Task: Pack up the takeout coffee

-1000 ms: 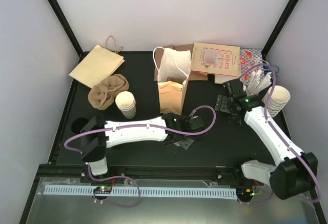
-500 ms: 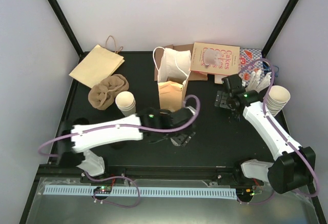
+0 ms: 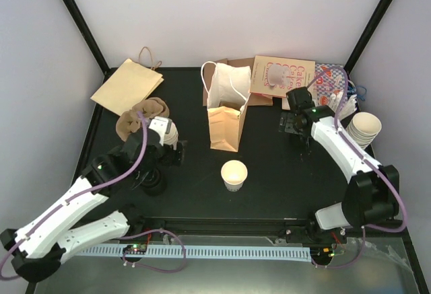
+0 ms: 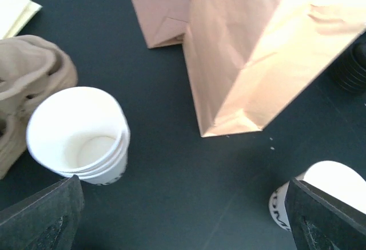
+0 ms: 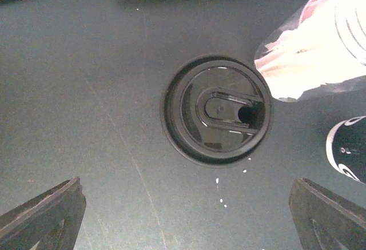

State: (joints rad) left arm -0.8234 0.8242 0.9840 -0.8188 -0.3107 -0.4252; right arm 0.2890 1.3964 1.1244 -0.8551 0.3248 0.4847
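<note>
The empty paper cup [image 3: 234,175] is set upright at 6 o'clock of the tan bag [image 3: 224,129]. The black lid [image 5: 216,110] is seen flat beneath the open right end effector [image 5: 186,215]. The left end effector [image 4: 183,221] is spread wide, empty.

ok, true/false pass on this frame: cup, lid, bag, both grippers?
1. The lone white cup stands upright on the table with no lid on it. True.
2. The right gripper has the black lid clamped. False: the lid lies flat on the table, and the jaws stand open above it.
3. The white cup is already inside the tan paper bag. False: it stands on the table in front of the bag, apart from it.
4. The left gripper is open and holds nothing. True.
</note>
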